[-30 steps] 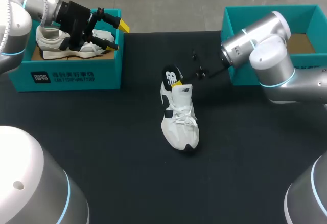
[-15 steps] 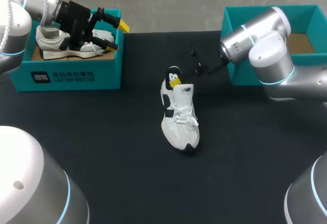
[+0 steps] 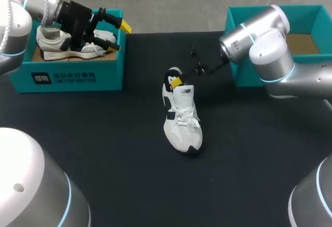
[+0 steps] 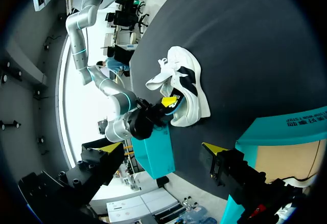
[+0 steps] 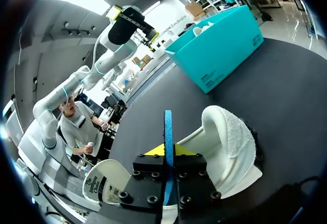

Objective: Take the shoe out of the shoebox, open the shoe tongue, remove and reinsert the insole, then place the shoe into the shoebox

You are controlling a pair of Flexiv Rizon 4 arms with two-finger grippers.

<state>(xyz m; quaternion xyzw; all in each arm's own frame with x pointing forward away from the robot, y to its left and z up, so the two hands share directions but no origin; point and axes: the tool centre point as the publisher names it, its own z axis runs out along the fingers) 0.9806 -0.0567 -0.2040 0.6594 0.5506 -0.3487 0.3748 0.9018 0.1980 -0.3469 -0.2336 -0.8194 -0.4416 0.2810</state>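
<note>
Roughly at the centre of the frame the white shoe (image 3: 181, 121) lies on the black table (image 3: 104, 149), its toe toward the lower edge. At its heel my right gripper (image 5: 167, 151) pinches the insole (image 5: 167, 124) on edge. My left gripper (image 3: 111, 32), fingers spread wide, hangs over the teal shoebox (image 3: 78, 76) at upper left, where a second shoe (image 3: 52, 43) sits. A second teal box (image 3: 311, 14) stands at upper right.

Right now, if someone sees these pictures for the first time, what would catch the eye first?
A white shoe lies alone in the middle of the black table, and the right gripper grips the insole at the shoe's heel end. At the far left, the open left gripper hangs over a teal shoebox with a second shoe inside.
</note>
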